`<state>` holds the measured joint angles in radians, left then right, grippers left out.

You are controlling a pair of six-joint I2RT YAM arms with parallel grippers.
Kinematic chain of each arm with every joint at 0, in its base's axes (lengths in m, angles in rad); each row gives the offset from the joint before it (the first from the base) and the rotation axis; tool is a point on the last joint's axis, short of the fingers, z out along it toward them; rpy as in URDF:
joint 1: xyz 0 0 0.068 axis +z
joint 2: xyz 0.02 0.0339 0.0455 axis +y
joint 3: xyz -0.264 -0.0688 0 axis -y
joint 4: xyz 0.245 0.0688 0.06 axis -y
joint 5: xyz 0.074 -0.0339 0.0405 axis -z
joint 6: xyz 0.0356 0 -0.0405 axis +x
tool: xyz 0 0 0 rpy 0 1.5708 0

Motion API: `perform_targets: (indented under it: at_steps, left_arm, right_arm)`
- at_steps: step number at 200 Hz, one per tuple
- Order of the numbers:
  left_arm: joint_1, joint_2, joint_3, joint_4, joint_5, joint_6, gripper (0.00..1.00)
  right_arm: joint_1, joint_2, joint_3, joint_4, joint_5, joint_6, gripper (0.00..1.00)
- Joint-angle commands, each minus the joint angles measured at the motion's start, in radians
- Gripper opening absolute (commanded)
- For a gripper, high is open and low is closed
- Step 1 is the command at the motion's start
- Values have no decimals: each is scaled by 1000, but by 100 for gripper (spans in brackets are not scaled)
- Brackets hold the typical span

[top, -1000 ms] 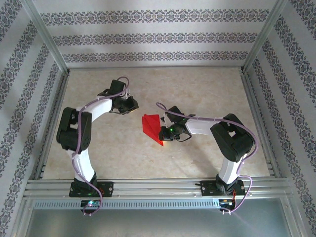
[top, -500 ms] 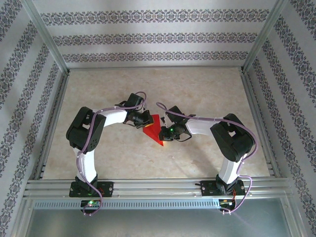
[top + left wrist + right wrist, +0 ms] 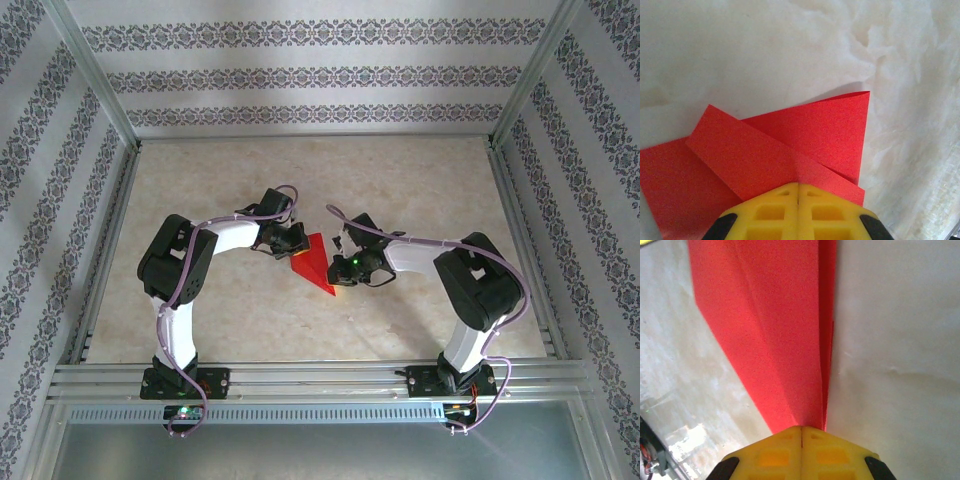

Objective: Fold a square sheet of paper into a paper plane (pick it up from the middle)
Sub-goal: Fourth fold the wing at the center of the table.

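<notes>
Paper plane: I see the half-folded red paper plane (image 3: 312,265) lying mid-table (image 3: 420,180), between my two grippers.
Long axis: it runs far to near, leaning a little right at the near end.
Pointing: the sharp tip aims at the near right, and the broad end faces far and left.
Folds: in the left wrist view one flap lies slanted over a second layer.
Left gripper: the left gripper (image 3: 298,245) sits at the plane's far-left edge. Its yellow fingers (image 3: 770,212) are pressed together right at the paper, and I cannot tell whether a layer is caught between them.
Right gripper: the right gripper (image 3: 337,265) is at the plane's right side. Its fingers (image 3: 832,455) are clamped together on the folded ridge, which runs straight into their seam.
Change over the last second: my left arm has swung in from the far left, where its gripper stood well apart from the paper, and has closed its fingers. The right gripper kept its hold, and the plane has barely shifted.
</notes>
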<state>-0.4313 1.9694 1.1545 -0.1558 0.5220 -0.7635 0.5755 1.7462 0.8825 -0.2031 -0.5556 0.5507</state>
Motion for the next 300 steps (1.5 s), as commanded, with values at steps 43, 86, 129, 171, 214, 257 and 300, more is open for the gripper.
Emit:
perform_targets:
  at_steps: [43, 86, 129, 171, 214, 257, 300]
  left_arm:
    - [0, 35, -26, -31, -39, 7, 3]
    - [-1, 39, -27, -36, -40, 5, 3]
    - [-1, 47, -21, -67, -63, -14, 2]
    - [-1, 72, -9, -121, -92, -37, 0]
    - [0, 96, -13, -166, -132, -44, 0]
    - [0, 114, -21, -158, -137, -37, 0]
    - [1, 117, -10, -166, -140, -24, 0]
  right_arm:
    - [0, 52, 148, 6, -9, 29, 4]
    - [6, 139, 220, -13, 26, 34, 0]
    - [23, 190, 257, -33, 20, 25, 0]
    - [32, 203, 229, -72, 43, 8, 0]
    - [31, 187, 166, -85, 45, 5, 0]
    - [23, 124, 29, 1, -14, 51, 0]
    - [25, 36, -65, 18, -26, 80, 0]
